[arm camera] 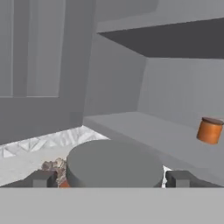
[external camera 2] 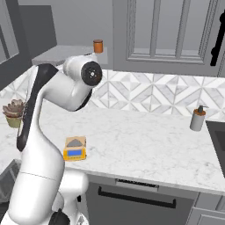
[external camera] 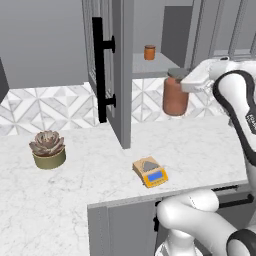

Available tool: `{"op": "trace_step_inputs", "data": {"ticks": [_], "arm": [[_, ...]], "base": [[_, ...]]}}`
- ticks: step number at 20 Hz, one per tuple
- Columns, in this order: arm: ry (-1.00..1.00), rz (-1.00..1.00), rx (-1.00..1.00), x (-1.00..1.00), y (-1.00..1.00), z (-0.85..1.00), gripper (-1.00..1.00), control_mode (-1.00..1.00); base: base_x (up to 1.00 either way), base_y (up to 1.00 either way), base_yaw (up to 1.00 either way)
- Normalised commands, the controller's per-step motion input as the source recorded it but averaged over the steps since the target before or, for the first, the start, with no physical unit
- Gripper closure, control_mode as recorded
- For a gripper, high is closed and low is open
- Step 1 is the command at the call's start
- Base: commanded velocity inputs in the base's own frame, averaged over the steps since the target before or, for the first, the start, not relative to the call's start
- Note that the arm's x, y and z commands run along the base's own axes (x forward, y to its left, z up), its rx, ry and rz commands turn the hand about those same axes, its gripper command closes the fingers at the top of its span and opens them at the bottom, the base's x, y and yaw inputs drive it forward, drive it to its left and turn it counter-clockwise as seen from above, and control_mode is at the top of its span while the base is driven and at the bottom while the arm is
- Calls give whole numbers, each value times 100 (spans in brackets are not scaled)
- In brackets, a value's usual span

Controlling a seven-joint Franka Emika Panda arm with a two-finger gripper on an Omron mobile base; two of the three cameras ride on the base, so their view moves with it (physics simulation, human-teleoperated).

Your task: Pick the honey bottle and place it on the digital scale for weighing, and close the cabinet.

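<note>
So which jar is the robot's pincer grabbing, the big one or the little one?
The big reddish-brown honey bottle with the grey lid. The pincer sits around its lid, while the little orange jar stands apart on the cabinet shelf.

In the left base view the hand covers the right part of the honey bottle [external camera: 175,98] lid. In the hand view the grey lid [arm camera: 114,165] hides the bottle's body, and the fingertips [arm camera: 43,178] are cut off at the bottom. In the right base view the arm hides the bottle, and the black handle [external camera 2: 217,41] is cut by the right edge. The digital scale [external camera: 150,172] display is too small to read.
</note>
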Motion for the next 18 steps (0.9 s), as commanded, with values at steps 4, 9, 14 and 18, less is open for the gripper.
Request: {"op": "trace_step_inputs", "data": {"ticks": [4,9,14,18], "arm": [[2,51,-1,-1,-25,-79,100,-100],[-3,40,0,10,0,-78,100,-100],[1,21,0,32,2,-65,100,-100],[5,7,-5,32,16,-62,100,-100]], "base": [[0,0,0],[0,0,0],[0,0,0],[0,0,0]]}}
